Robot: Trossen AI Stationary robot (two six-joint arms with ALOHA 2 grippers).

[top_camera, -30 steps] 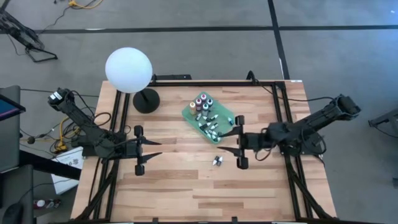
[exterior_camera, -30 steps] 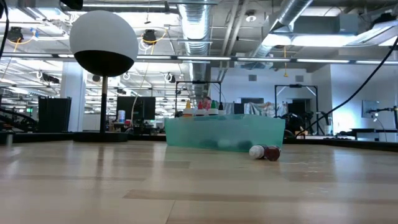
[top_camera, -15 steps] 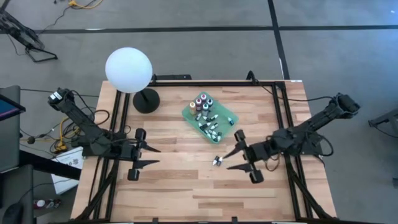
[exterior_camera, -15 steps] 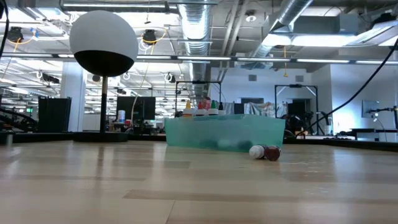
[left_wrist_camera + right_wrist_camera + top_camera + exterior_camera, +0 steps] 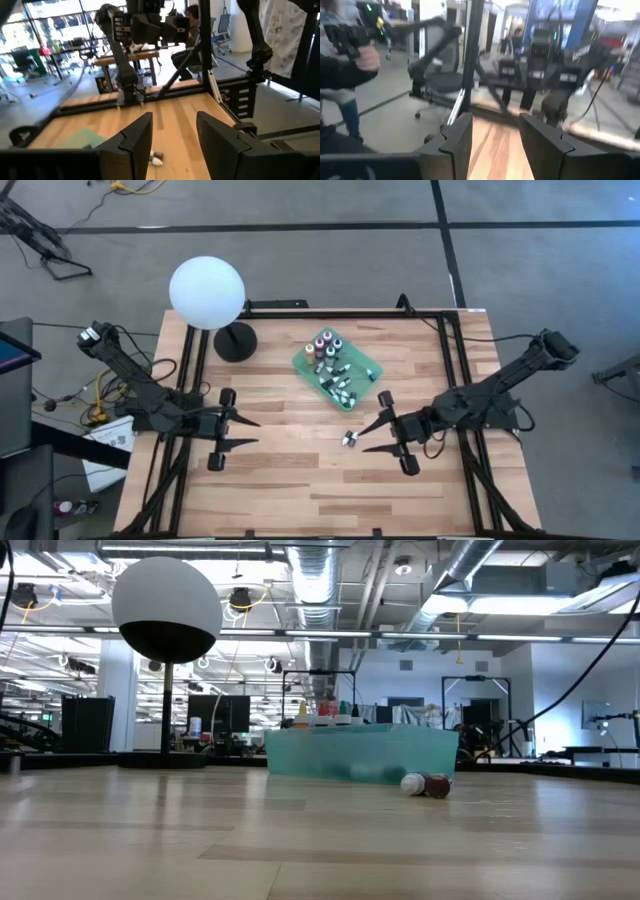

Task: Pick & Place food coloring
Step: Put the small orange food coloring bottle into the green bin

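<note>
Nearest the low camera, bare wooden surface (image 5: 300, 850) fills the foreground. Farther back, two small food coloring bottles lie side by side on the planks, a dark body and a white cap showing, apart from the rest; in the low view they sit just in front of the tray's right end. The right gripper (image 5: 372, 434) hangs well above those bottles, its jaws spread apart and holding nothing; the bottles lie well below the fingertips, not touching them. Across the surface, well apart from the bottles, the left gripper (image 5: 241, 432) waits near the left side, jaws likewise released and empty; its wrist view looks past its two dark fingers (image 5: 135, 142) at the stray bottles on the wood.

Behind the stray bottles stands the green tray (image 5: 368, 360), set at an angle, with the other food coloring bottles (image 5: 325, 346) in it: some upright with coloured caps, others lying loose. Beyond and to the left, a white globe lamp (image 5: 207, 293) rises on a black round base. In the right wrist view, a person's hand (image 5: 367, 59) and dark sleeve show in the room beyond.
</note>
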